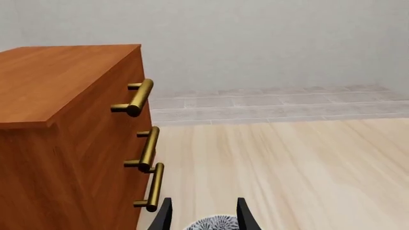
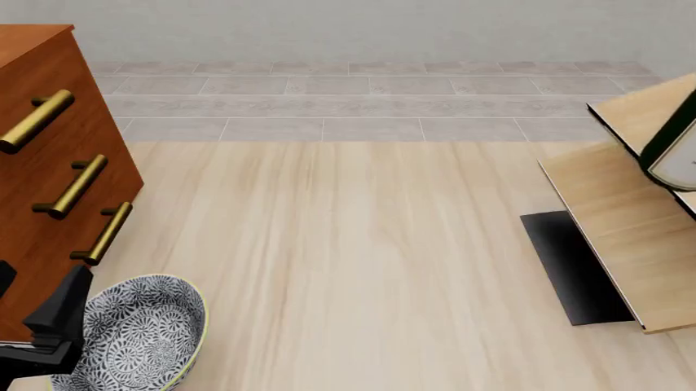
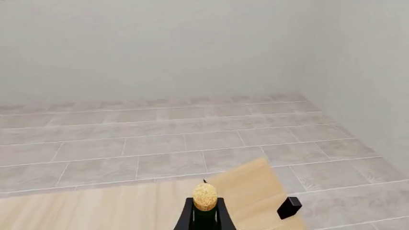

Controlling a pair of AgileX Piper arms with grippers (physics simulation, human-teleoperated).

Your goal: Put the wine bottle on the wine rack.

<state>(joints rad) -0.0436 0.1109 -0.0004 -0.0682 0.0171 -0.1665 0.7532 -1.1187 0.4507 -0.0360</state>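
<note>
My right hand [image 3: 206,218] is clenched on the wine bottle [image 3: 205,215]: in the right wrist view its two dark fingers [image 3: 186,216] flank the green neck, with the tan cork [image 3: 204,196] standing up between and just past them. So the bottle sits inside the hand itself, neck pointing along the fingers. In the front view I get only a sliver of it at the far right edge, a dark green curve with a white label [image 2: 680,159], lying against the pale slanted panels of the wine rack [image 2: 625,224]. I cannot tell from that view whether the glass rests on the wood or is just above it. The rack's black base plate [image 2: 571,265] lies flat on the worktop [image 2: 370,261] below the panels.

My left hand [image 1: 203,215] is released, its two black fingertips [image 1: 164,216] apart with nothing between them. It hovers over a blue-and-white patterned bowl [image 2: 147,334], whose rim shows between the tips in the left wrist view. In the front view the hand sits at the lower left corner, overlapping the bowl's left side. Just beside it stands a reddish-brown drawer cabinet [image 2: 44,163] with three brass handles [image 2: 77,186]. The bottle and the rack are well apart from all that, across the worktop on the right.
</note>
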